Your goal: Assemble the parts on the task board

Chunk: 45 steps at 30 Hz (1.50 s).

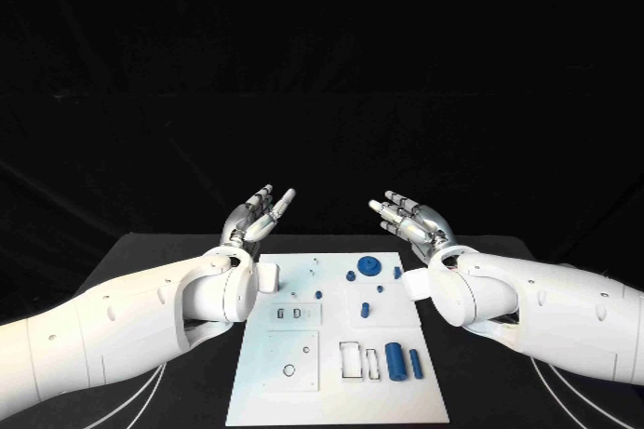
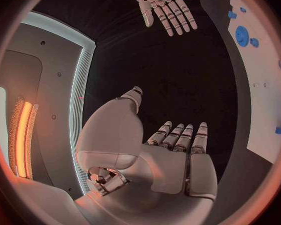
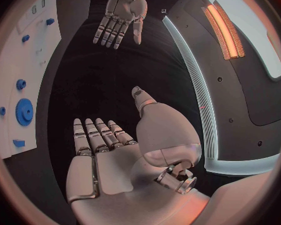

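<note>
Hands (image 1: 259, 215) (image 1: 413, 219) empty, task board (image 1: 336, 392) unmarked

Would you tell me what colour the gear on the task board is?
Blue; the gear shows best in the right wrist view.

No readable text, label, brand or number stands anywhere (the task board (image 1: 336, 373) carries only unmarked outlines).

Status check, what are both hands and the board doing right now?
Left hand and right hand open, raised beyond the task board. Blue parts lie on board, untouched. Nothing in the way.
</note>
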{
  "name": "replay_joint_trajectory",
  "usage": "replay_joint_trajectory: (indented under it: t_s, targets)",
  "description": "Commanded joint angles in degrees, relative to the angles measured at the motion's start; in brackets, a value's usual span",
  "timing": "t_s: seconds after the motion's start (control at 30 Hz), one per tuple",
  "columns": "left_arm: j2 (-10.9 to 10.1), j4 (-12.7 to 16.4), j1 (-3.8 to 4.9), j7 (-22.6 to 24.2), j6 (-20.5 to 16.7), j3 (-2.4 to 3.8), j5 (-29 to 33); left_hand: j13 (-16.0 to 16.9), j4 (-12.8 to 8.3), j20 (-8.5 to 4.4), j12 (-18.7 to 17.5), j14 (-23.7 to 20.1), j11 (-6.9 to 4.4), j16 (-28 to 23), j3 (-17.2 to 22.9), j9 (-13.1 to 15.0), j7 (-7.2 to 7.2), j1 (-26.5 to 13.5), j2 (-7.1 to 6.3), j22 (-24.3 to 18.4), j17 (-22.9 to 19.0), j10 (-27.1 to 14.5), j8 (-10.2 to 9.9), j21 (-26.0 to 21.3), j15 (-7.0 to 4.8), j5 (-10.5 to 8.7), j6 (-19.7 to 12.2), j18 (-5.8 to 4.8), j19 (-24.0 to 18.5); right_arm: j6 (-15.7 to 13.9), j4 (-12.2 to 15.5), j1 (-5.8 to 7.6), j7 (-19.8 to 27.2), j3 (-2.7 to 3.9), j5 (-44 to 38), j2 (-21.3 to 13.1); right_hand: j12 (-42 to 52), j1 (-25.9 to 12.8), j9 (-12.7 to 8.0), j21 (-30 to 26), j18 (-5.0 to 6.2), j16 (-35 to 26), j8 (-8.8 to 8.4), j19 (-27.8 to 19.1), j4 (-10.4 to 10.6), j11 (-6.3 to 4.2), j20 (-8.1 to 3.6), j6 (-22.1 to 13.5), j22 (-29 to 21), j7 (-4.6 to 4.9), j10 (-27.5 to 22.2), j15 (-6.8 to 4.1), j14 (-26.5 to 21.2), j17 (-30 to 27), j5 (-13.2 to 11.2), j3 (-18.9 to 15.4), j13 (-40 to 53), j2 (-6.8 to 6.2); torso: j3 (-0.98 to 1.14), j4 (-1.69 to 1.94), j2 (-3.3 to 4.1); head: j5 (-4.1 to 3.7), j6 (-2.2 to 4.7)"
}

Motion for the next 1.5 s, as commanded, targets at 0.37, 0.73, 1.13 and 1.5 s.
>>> replay_joint_trajectory:
  t_s: [0.37, 0.73, 1.13, 1.5]
  targets:
    - [-3.86, 2.42, 0.55, -1.01, 5.56, 0.02, -0.98, 2.66, -0.21, 0.46, 5.48, 27.4, 3.46, 7.33, 0.24, 2.24, 9.12, 5.29, 1.55, 4.18, 3.39, 23.75, 4.25, 8.4, 1.66, 0.22, 18.19, 2.08, 21.49, 2.28, -2.48, 3.04, -2.67, -1.07, -25.78, -0.88, 5.17, 11.15, 2.21, 13.48, 5.06, 5.42, 5.51, 27.74, -10.08, -2.38, 0.19, 34.69, 5.77, 6.57, 38.48, -3.38, 39.29, 2.0, 0.64, 5.98, 1.84, -2.0, 0.14, -0.2, 1.34, -0.15, -1.12]
    - [-6.97, 5.64, 1.71, -1.41, 8.35, 0.04, -3.09, 2.96, -8.53, 0.53, 8.16, 46.37, 0.33, 10.26, -0.79, 3.07, 6.49, 15.28, 0.09, 4.69, 3.88, 44.41, 7.39, 13.02, -1.94, 0.25, 39.13, 7.06, 34.46, 4.63, -2.76, 4.51, -8.78, -0.66, -41.92, -1.52, 3.66, 9.84, 2.11, 17.65, 5.36, 6.2, 4.59, 35.9, -13.02, -4.97, -2.63, 41.37, 6.7, 4.84, 47.44, -6.67, 50.71, 2.51, 0.64, 10.17, 1.93, -4.46, 0.48, -0.19, 3.53, -0.07, -0.86]
    - [-11.5, 12.05, 3.42, -2.45, 10.55, 0.11, -4.77, 2.9, -11.7, -0.55, 7.29, 55.16, -1.88, 11.0, -1.64, 2.74, 4.56, 17.49, -0.06, 4.77, 5.49, 51.53, 7.18, 15.43, -4.55, 0.27, 44.62, 7.95, 40.87, 11.32, -2.81, 7.86, -21.63, -0.38, -68.56, -1.3, 4.44, 8.13, 3.32, 27.34, 5.27, 13.38, 6.09, 47.56, -13.09, -9.27, -8.32, 48.16, 11.44, 1.09, 57.88, -12.34, 66.83, 8.68, 3.13, 9.73, 3.75, -7.36, 0.72, -0.19, 7.02, -0.44, -0.1]
    - [-14.44, 17.84, 4.78, -2.67, 11.49, 0.13, -4.09, 2.8, -11.63, -0.65, 6.36, 55.21, -1.74, 10.23, -2.1, 2.6, 4.69, 16.96, -0.15, 4.55, 5.58, 51.54, 6.59, 15.35, -4.42, 0.24, 44.64, 7.88, 41.14, 16.22, -1.47, 9.06, -31.12, -0.36, -86.74, -0.27, 1.94, 6.87, 3.3, 42.57, 4.56, 48.33, 3.26, 55.93, -10.02, -9.53, -10.85, 46.98, 23.45, 0.86, 53.4, -13.69, 72.75, 38.9, 3.72, 9.29, 4.26, -9.94, 0.53, 0.27, 9.98, -1.67, -0.27]
